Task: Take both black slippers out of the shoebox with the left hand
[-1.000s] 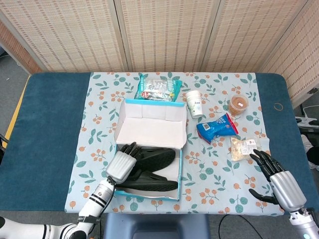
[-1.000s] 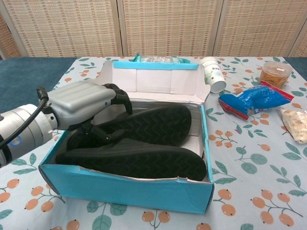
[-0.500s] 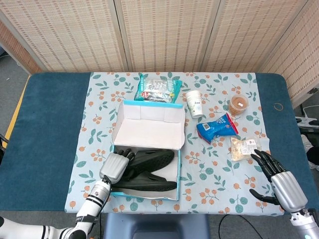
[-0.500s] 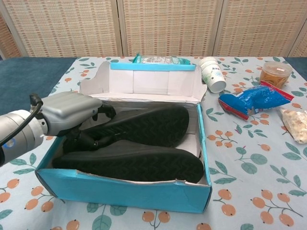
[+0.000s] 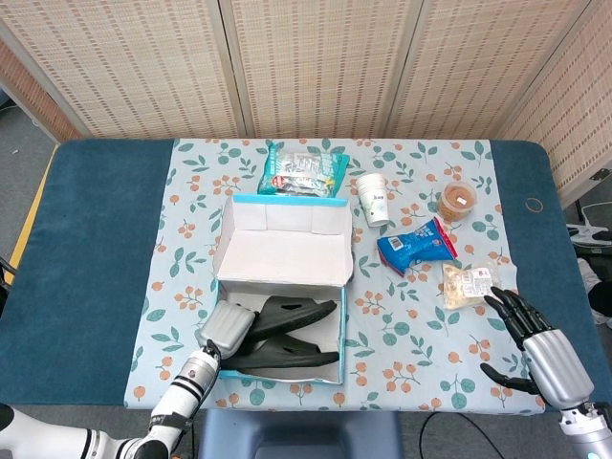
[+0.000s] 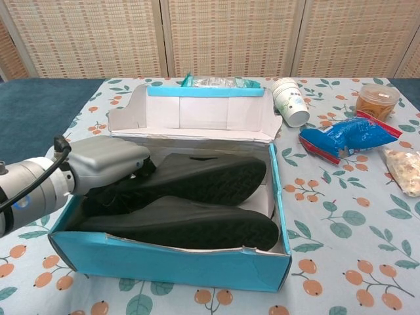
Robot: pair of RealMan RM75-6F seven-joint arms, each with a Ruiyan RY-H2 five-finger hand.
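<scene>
The turquoise shoebox lies open near the table's front edge, its white lid folded back. Two black slippers lie in it side by side, the far slipper tipped partly on its edge and the near slipper sole up. My left hand reaches over the box's left end, its fingers curled down out of sight around the far slipper's heel end. In the head view only, my right hand rests at the front right with its fingers spread, holding nothing.
Behind the box lies a green snack bag. To the right are a tipped paper cup, a blue snack bag, a lidded tub and a clear packet.
My left hand drew back toward the table's front edge and the shoebox slid with it. The far slipper turned from sole up onto its edge. The right hand stayed put.
</scene>
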